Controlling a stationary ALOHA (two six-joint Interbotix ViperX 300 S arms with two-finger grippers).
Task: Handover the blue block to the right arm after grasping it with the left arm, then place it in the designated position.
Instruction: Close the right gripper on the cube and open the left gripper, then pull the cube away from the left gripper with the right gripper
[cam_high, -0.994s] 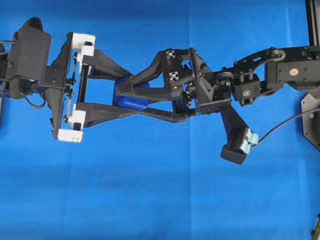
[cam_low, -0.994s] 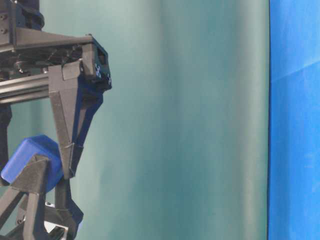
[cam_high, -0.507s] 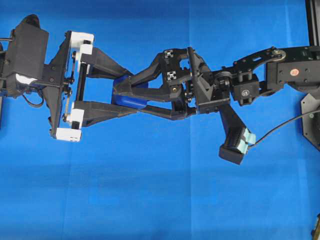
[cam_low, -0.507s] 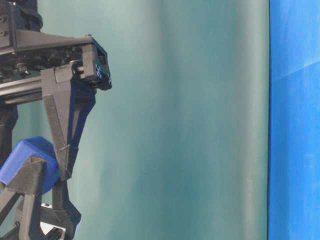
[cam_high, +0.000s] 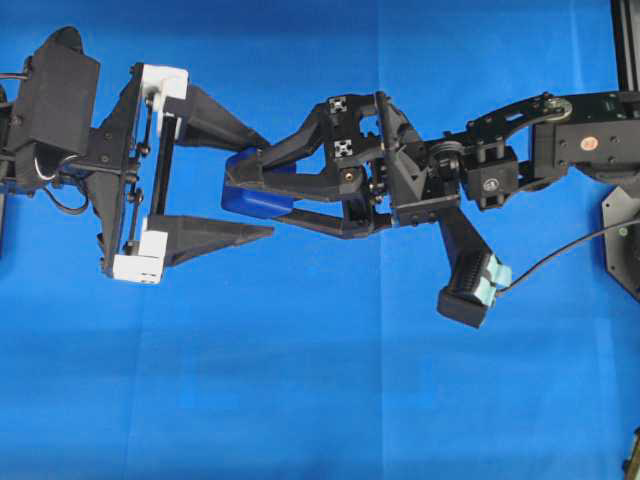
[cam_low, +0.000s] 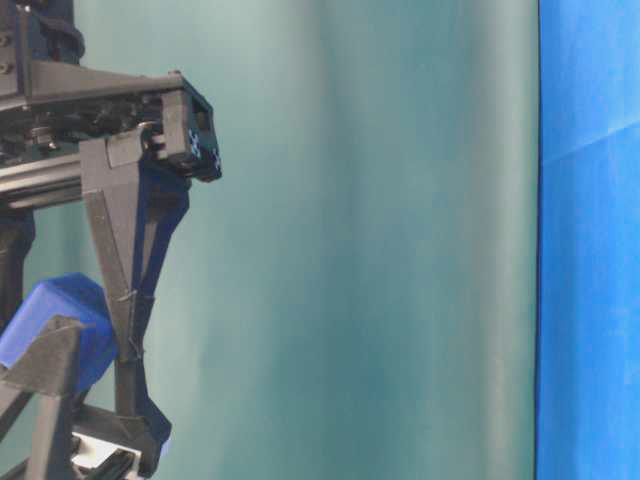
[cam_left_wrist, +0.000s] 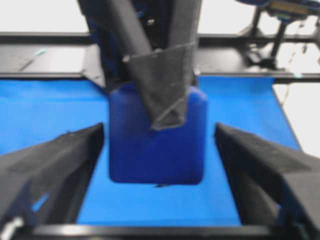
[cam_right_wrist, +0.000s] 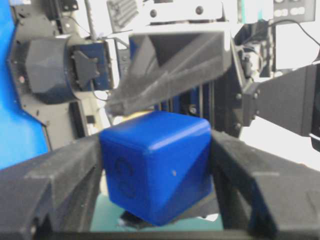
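The blue block (cam_high: 256, 202) hangs above the cloth, and my all-black right gripper (cam_high: 231, 192) is shut on it from the right. In the right wrist view both fingers (cam_right_wrist: 55, 182) press the block's (cam_right_wrist: 155, 165) sides. My left gripper (cam_high: 268, 188), the one with white brackets, stands open around it from the left. Its fingers (cam_left_wrist: 55, 162) are spread clear of the block (cam_left_wrist: 157, 147), with cloth showing on both sides. At table level the block (cam_low: 55, 325) sits low on the left against a right finger (cam_low: 120, 250).
Bright blue cloth (cam_high: 320, 400) covers the table beneath both arms. The right arm's black camera housing with a teal end (cam_high: 475, 285) juts down from its wrist. A black frame (cam_high: 625, 40) and a cable (cam_high: 570, 250) lie at the right edge.
The right gripper closed onto the blue block while the left still held it. Then the left jaws spread apart and let go. The block stayed in place.
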